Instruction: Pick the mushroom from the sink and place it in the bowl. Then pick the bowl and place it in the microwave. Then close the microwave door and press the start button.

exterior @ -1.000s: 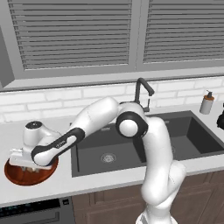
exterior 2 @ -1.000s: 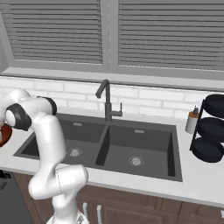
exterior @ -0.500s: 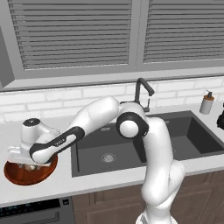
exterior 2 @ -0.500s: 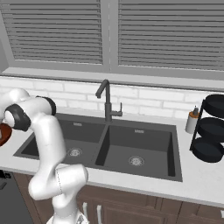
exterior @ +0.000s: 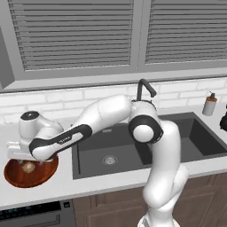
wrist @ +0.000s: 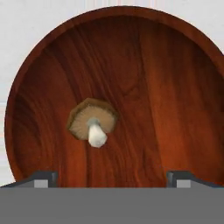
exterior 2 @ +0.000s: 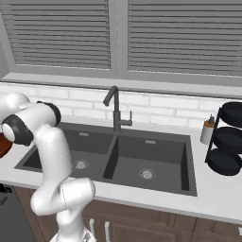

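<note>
The mushroom (wrist: pixel 92 122) lies loose upside down in the middle of the reddish-brown wooden bowl (wrist: pixel 166 78), tan cap down, white stem toward me. The bowl (exterior: pixel 42 175) sits on the pale counter left of the dark sink (exterior: pixel 133 153), with the mushroom (exterior: pixel 29 167) a pale lump inside it. My gripper (wrist: pixel 113 179) hangs just above the bowl, open, its two fingertips (wrist: pixel 43 178) wide apart with nothing between them. From the left base view the gripper (exterior: pixel 26 158) is right over the bowl. A sliver of the bowl (exterior 2: pixel 4 144) shows behind my arm. The microwave and its door are out of view.
The double sink (exterior 2: pixel 132 156) with its dark faucet (exterior 2: pixel 115 106) lies to the right of the bowl. A soap bottle (exterior: pixel 209 104) and a black tiered rack (exterior 2: pixel 229 139) stand at the far right. A tiled wall and window blinds are behind.
The jaws have spread wider and the hand has lifted a little above the bowl. The mushroom stays lying in the bowl.
</note>
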Tool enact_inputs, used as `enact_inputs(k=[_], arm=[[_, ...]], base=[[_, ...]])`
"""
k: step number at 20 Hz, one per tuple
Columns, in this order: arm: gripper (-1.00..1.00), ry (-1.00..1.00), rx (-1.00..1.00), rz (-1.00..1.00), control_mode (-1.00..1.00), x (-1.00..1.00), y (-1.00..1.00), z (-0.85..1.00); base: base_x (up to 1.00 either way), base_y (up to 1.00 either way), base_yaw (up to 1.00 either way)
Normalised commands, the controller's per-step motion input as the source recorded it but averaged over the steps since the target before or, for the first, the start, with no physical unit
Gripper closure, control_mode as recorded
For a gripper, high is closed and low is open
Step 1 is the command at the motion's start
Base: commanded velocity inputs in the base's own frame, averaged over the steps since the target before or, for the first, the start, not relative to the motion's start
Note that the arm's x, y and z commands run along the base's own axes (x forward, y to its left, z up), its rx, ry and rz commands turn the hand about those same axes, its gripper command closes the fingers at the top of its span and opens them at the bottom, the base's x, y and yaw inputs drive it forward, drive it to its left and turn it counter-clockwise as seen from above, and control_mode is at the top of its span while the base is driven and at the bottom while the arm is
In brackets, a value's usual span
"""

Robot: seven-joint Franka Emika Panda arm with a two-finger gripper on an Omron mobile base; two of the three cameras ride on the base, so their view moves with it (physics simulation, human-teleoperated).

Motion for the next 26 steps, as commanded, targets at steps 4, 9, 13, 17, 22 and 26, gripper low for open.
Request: enact_inputs(k=[4,9,13,17,22,26], arm=[[-1.0,0.0,0.02,0.0,-1.0,-0.11,-0.76,0.21],[-1.0,0.0,0.04,0.02,-1.0,0.0,-0.76,0.0],[-1.0,0.0,0.03,0.03,-1.0,0.0,-0.51,0.0],[-1.0,0.03,0.0,0.06,-1.0,0.11,-0.27,-0.01],[-1.0,0.06,0.0,0.05,-1.0,0.31,-0.06,-0.1],[-1.0,0.03,0.0,0.01,-1.0,0.51,0.06,-0.12]], base=[[0.0,0.0,0.0],[0.0,0.0,0.0],[0.0,0.0,0.0],[0.0,0.0,0.0],[0.0,0.0,0.0],[0.0,0.0,0.0]])
